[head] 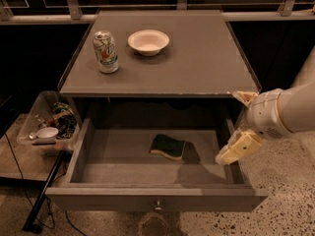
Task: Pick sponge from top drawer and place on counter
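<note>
The sponge, dark green on top with a yellow bottom layer, lies flat on the floor of the open top drawer, a little right of its middle. The drawer is pulled out and its small metal knob shows on the front panel. The counter is the grey-brown top of the cabinet above it. My gripper hangs at the drawer's right wall, to the right of the sponge and above it, not touching it. The white arm reaches in from the right edge.
A green-and-white can and a white bowl stand on the counter, left of its middle. A clear bin of clutter sits on a low shelf to the left. Speckled floor lies on the right. A railing runs behind.
</note>
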Robot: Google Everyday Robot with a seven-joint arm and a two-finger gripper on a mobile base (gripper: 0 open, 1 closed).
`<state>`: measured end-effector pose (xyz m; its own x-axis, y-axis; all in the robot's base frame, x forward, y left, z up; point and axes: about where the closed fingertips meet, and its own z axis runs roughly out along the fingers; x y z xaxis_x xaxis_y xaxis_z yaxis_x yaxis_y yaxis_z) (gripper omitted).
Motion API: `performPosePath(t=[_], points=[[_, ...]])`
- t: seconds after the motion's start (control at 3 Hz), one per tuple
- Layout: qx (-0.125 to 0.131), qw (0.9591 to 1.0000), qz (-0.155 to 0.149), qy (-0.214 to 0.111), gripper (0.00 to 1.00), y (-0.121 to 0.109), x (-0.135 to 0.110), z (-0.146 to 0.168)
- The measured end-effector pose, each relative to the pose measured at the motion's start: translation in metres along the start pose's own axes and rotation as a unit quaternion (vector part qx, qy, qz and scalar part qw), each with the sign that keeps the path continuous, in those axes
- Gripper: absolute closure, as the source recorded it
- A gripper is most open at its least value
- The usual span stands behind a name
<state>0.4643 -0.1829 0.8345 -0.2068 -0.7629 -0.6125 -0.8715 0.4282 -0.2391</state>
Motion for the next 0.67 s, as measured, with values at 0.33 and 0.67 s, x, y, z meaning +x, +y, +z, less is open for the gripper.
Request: performPosePath(t=[0.33,0.67], points=[[0.000,1.0000,0.000,0.000,0.00,0.000,0.000,0.000],[-0.010,0.9999,0.003,0.001,0.00,0.006,-0.002,0.021]])
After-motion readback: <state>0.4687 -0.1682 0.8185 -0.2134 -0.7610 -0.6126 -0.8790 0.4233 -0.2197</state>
